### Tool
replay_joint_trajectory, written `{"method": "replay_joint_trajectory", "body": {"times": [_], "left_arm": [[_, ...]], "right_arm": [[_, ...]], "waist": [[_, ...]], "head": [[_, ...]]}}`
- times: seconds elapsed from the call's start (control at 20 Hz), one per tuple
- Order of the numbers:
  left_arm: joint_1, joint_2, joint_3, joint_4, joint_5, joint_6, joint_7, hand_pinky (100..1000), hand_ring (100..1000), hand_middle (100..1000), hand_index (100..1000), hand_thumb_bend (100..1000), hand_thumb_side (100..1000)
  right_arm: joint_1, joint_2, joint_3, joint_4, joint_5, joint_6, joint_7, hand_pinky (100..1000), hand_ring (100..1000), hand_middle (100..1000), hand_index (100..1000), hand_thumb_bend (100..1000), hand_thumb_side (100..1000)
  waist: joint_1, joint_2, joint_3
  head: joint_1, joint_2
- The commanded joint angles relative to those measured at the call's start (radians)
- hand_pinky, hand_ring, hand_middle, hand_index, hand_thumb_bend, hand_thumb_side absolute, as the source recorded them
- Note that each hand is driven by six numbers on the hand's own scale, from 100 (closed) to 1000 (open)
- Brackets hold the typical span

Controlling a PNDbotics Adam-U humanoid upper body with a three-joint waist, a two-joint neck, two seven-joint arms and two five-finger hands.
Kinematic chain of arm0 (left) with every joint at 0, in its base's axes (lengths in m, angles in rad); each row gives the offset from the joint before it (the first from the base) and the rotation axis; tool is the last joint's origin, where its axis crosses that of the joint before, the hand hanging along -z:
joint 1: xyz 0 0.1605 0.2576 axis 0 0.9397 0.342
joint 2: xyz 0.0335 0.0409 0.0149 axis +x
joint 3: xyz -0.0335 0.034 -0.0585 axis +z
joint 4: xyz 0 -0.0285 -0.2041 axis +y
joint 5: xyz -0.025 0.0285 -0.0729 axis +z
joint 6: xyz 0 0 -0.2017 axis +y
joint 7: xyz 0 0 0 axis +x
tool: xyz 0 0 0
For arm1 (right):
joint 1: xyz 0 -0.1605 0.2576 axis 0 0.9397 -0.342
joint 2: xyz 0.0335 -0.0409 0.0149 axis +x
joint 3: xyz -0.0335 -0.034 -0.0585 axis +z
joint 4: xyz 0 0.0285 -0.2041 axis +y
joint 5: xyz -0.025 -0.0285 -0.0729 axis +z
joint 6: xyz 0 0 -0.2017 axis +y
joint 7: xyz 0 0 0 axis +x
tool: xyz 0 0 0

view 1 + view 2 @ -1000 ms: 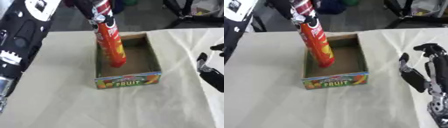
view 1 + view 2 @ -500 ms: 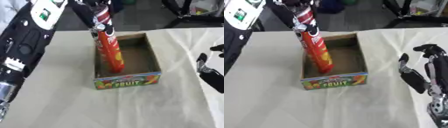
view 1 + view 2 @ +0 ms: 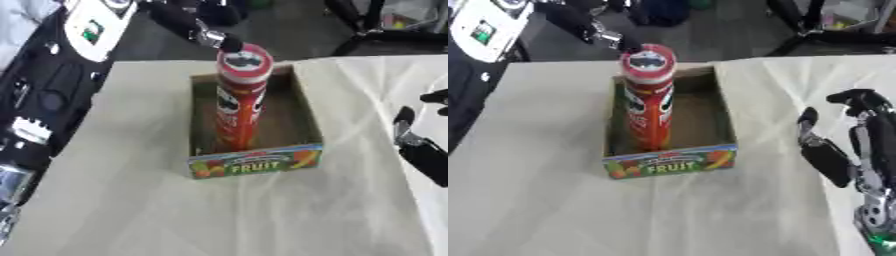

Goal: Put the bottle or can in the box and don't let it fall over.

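Note:
A tall red can (image 3: 238,107) with a red-and-white lid stands upright in the near left part of an open cardboard box (image 3: 255,163) with a "FRUIT" label on its front wall. My left hand (image 3: 185,19) reaches in from the upper left, behind the can. One straight fingertip (image 3: 230,45) is at the back edge of the lid, and no fingers curl round the can. My right hand (image 3: 837,159) rests open at the right edge, well away from the box.
My left arm's black casing (image 3: 52,95) runs down the left side over the beige cloth (image 3: 131,210). Dark chair legs (image 3: 815,35) and floor lie beyond the table's far edge.
The can, held tilted by my left hand, now stands upright in the box. My left hand has let go and drawn back to the lid's rear edge. The right hand is still.

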Motion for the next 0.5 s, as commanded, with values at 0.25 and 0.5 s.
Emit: {"method": "replay_joint_trajectory", "body": {"times": [0.25,0.5], "left_arm": [[-0.028,0.028,0.032,-0.031,0.007,-0.007,-0.004,996,973,848,867,489,751],[-0.017,0.071,0.062,-0.046,0.022,0.025,0.012,945,957,851,856,369,707]], "right_arm": [[-0.005,-0.012,-0.008,-0.023,-0.002,0.003,-0.002,637,704,774,756,100,686],[0.003,-0.02,-0.018,-0.023,0.001,0.006,-0.002,638,706,774,757,100,681]], "waist": [[-0.004,-0.028,0.011],[-0.006,-0.039,0.027]], "head": [[0.0,0.006],[-0.003,0.014]]}}
